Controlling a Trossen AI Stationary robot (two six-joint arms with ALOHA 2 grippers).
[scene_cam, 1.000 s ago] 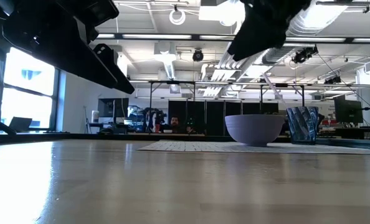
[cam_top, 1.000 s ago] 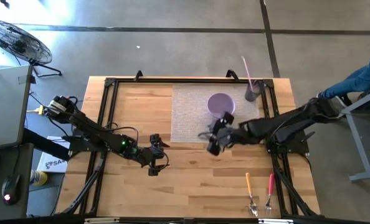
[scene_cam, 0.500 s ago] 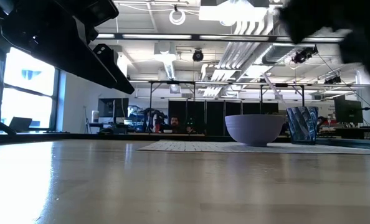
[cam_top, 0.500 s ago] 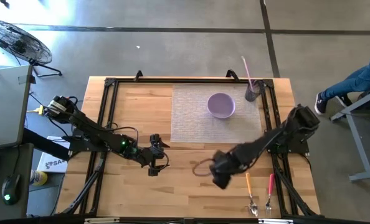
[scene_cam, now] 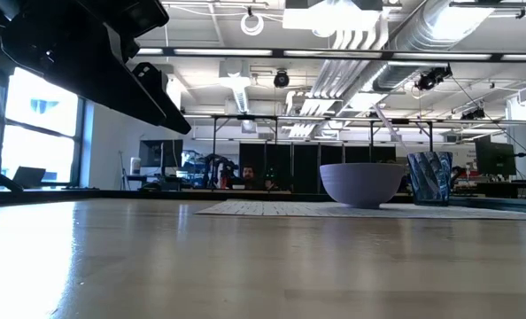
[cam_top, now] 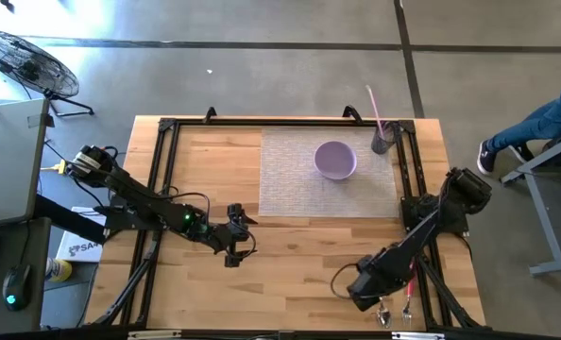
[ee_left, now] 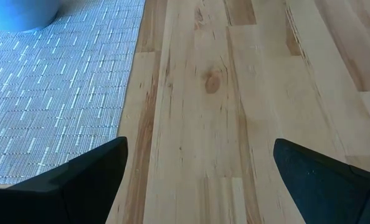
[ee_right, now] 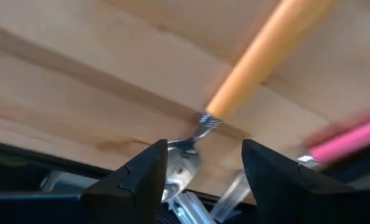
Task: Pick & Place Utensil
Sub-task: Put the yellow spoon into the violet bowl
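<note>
- The left gripper (cam_top: 233, 236) is parked above bare wood on the table (cam_top: 205, 170); its fingers (ee_left: 79, 180) are spread wide with nothing between them, so it is judged to be waiting.
- Off beyond those fingers, the woven mat (cam_top: 304, 175) carries the purple bowl (cam_top: 335, 159), with a dark cup (cam_top: 382, 142) just beside it; these are presumably laid out as the drop-off spot.
- The right gripper (cam_top: 367, 280) is poised over the table's near edge, fingers (ee_right: 135, 180) parted and holding nothing.
- The orange-handled spoon (ee_right: 235, 87) lies flat, its metal end framed between those fingers, likely lined up for a grasp.
- A pink-handled utensil (ee_right: 347, 140) rests just beside it, outside the fingers.
</note>
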